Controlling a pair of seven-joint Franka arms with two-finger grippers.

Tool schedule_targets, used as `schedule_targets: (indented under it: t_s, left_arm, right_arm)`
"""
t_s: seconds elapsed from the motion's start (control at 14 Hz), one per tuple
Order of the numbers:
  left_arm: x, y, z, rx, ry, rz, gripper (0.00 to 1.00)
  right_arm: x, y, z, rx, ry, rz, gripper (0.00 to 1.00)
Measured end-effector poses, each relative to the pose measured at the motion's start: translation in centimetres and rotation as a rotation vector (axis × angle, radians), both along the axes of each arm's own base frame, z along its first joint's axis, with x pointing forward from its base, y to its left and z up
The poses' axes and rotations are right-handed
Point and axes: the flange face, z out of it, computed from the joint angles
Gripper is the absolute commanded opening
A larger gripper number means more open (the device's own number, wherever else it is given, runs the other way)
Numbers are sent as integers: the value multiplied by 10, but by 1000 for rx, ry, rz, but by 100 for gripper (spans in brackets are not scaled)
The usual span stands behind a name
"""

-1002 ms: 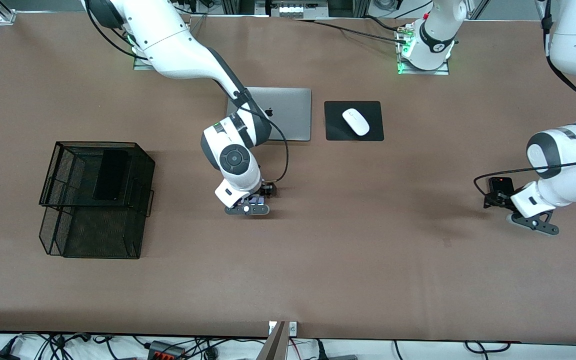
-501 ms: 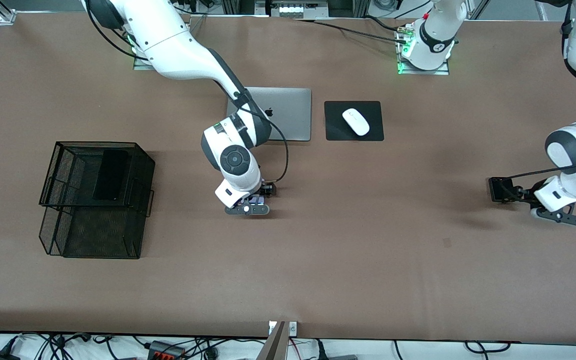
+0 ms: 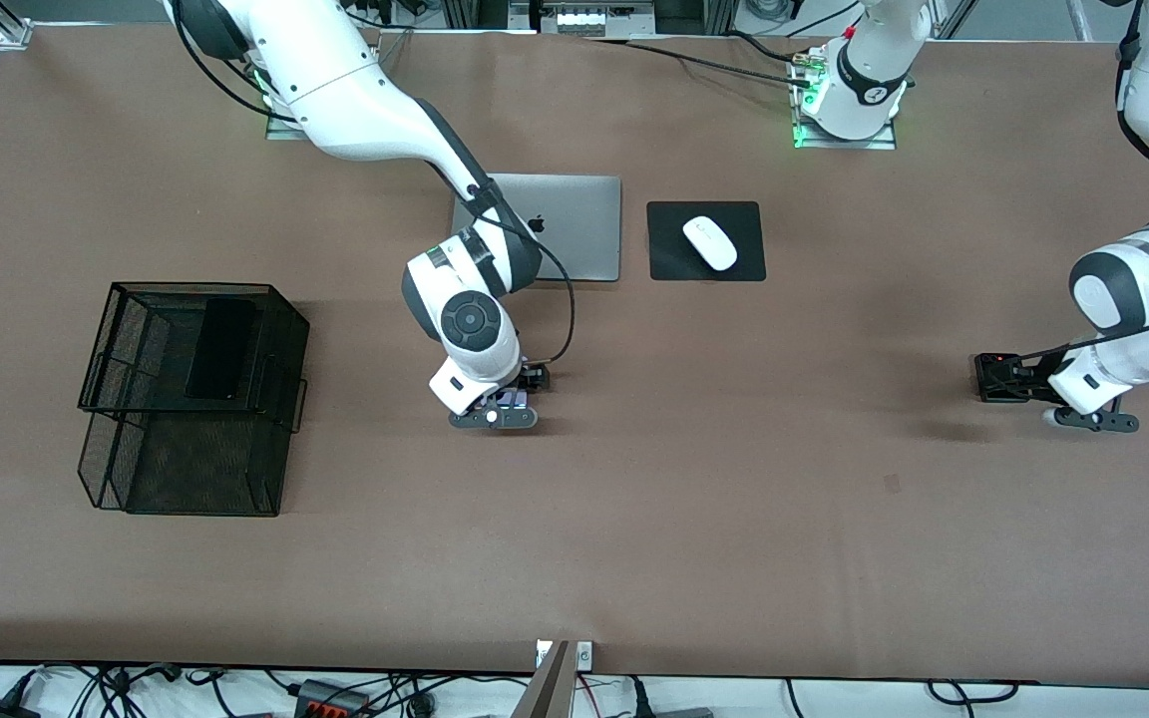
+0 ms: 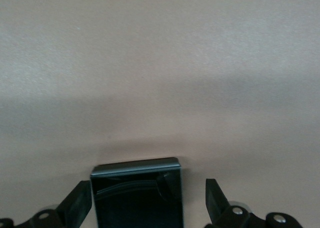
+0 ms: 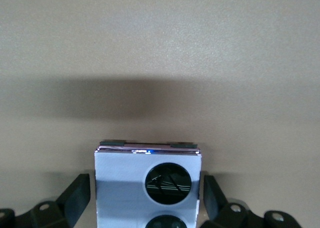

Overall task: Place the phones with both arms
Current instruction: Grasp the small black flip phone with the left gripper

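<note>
Front view: both arms (image 3: 465, 329) low over phones (image 3: 507, 401)

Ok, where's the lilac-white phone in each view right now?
Front view: only a sliver of the lilac-white phone shows under the right tool, nearer the camera than the laptop.
Right wrist view: it fills the lower middle, between the open fingers, two black circles facing up.
Left wrist view: not in it; that one shows the squarish black phone.
Shared landmark: the brown table.

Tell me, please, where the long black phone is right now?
The long black phone lies in the black mesh tray's upper tier, at the right arm's end of the table.
</note>
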Motion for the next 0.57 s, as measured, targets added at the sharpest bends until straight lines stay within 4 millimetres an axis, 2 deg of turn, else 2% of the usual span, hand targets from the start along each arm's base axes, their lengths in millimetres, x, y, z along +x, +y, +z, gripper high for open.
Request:
schedule_targets:
  t_s: [0.29, 0.36, 0.43, 0.57]
  left_arm:
    - [-2, -1, 1, 1, -8, -37, 100]
    - [-3, 0, 1, 5, -15, -42, 100]
    - [-5, 1, -1, 8, -20, -46, 100]
    - [-10, 2, -6, 13, -29, -55, 100]
  right_arm:
    - [-1, 0, -2, -3, 5, 0, 100]
    - [-1, 0, -2, -4, 5, 0, 94]
    - [-1, -1, -2, -4, 6, 0, 81]
    - [-1, -1, -2, -7, 10, 0, 65]
